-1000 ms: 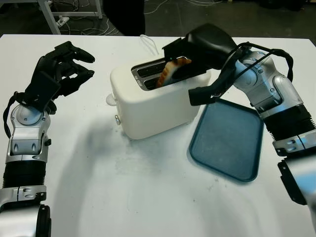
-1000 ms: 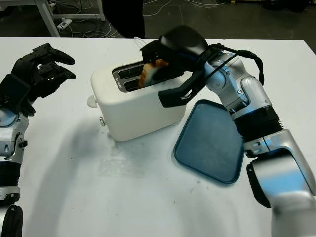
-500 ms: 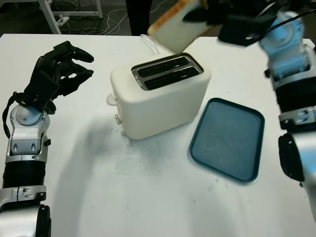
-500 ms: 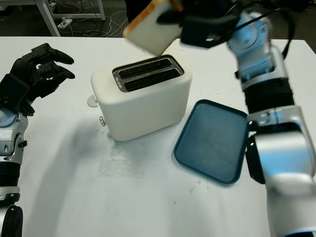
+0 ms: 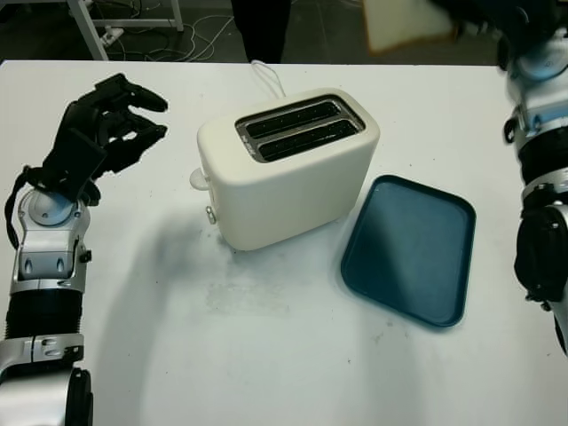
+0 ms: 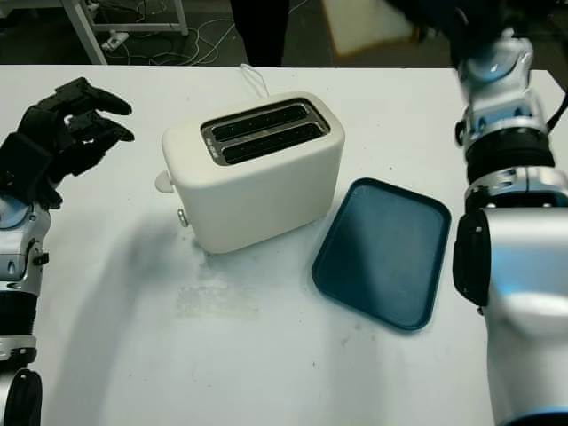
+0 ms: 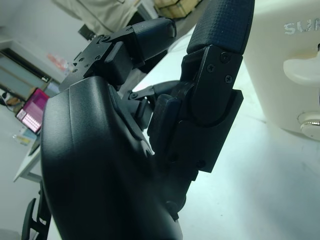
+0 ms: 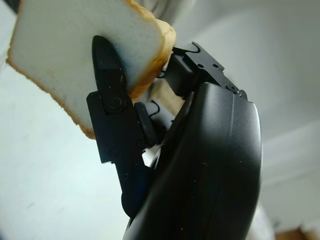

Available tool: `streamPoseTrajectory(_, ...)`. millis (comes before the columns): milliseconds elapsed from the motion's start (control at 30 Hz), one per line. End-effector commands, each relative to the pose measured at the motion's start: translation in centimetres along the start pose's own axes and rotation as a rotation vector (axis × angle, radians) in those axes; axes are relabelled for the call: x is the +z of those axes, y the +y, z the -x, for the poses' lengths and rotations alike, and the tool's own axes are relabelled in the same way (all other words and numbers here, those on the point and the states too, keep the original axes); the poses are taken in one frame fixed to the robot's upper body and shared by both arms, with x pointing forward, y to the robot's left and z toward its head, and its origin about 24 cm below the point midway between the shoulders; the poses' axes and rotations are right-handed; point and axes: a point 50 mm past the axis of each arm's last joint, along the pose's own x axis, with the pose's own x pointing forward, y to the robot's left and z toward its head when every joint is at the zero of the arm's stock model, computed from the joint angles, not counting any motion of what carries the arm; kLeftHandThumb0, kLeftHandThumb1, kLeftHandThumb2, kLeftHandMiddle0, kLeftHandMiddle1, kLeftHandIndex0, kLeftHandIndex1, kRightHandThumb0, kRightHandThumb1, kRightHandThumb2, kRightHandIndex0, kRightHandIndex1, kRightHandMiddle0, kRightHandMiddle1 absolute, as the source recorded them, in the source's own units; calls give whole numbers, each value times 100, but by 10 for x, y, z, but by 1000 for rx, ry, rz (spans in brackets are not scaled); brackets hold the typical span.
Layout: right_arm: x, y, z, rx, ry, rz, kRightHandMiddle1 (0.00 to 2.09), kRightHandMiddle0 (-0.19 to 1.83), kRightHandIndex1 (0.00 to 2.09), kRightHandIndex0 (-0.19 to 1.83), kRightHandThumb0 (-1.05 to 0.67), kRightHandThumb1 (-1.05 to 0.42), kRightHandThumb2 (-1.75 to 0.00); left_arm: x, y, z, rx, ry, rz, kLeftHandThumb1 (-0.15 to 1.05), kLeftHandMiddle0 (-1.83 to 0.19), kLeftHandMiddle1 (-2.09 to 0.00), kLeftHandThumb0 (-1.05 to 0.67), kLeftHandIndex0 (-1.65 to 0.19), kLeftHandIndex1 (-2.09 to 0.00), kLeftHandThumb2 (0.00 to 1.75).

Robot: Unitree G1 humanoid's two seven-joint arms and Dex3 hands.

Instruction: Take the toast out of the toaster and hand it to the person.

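White rectangular table (image 5: 266,355): carries everything listed below; a dark floor with cables and a metal frame leg lies beyond its far edge.

Cream plastic two-slot toaster (image 5: 288,169): stands near the middle of the table, both slots showing dark, turned at a slant. A round knob juts from its left end, and a white cord runs from its back toward the far edge of the table.

Dark teal rectangular plastic tray (image 5: 410,248): lies flat on the table just beside the toaster's right end, also at a slant, with nothing on it.

Person in dark trousers (image 5: 262,22): stands at the far side of the table, behind the toaster.

Black three-finger left hand (image 5: 98,133): raised above the table's left side, well apart from the toaster, fingers curled inward and holding nothing. The left wrist view shows the toaster's end and knob close past its fingers.

Black three-finger right hand (image 8: 150,150): lifted high at the far right, beyond the table's edge, gripping the toast.

Slice of pale white toast with a golden-brown crust (image 8: 85,55): out of the toaster, held in the air by the right hand, one black finger pressed across its flat face. In the head views it shows up high, to the right of the person.
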Motion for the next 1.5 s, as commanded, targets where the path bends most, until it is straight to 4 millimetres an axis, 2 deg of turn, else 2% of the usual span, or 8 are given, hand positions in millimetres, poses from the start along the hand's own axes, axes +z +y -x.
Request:
streamPoseTrajectory(0, -23, 12, 6, -17, 117, -49, 174, 33, 175, 72, -16, -92, -33, -3, 1, 3, 3, 6, 0, 92, -52, -127, -105, -50, -117, 11)
streamPoseTrajectory(133, -49, 27, 16, -21, 236, -171, 170, 19, 175, 58, -7, -92, -39, -3, 1, 3, 0, 7, -7, 92, -52, -126, -105, -50, -117, 11)
streamPoseTrajectory(333, -70, 38, 26, -21, 347, -255, 174, 11, 175, 51, -9, -92, -40, -3, 0, 2, 1, 9, 3, 92, -52, -126, -105, -50, -118, 11)
streamPoseTrajectory(700, -76, 44, 29, -38, 404, -338, 167, 13, 175, 51, -9, -92, -40, -3, 1, 2, -2, 11, -5, 92, -52, -127, -105, -49, -118, 11)
streamPoseTrajectory(833, -77, 44, 30, -29, 400, -348, 156, 16, 175, 48, -8, -92, -42, -3, 1, 1, -3, 12, -5, 92, -52, -127, -105, -49, -118, 11)
streamPoseTrajectory(933, -76, 44, 29, -28, 397, -339, 128, 29, 175, 53, -10, -92, -41, -3, 1, 1, -2, 10, 0, 92, -52, -127, -105, -49, -118, 10)
streamPoseTrajectory(1100, -75, 45, 29, -7, 374, -349, 170, 14, 175, 51, -8, -92, -41, -3, 1, 1, 0, 10, 5, 92, -53, -126, -105, -50, -118, 10)
streamPoseTrajectory(1467, -75, 46, 30, 41, 331, -341, 175, 16, 175, 52, -8, -92, -43, -3, 0, 2, 0, 6, 8, 92, -52, -127, -105, -50, -118, 10)
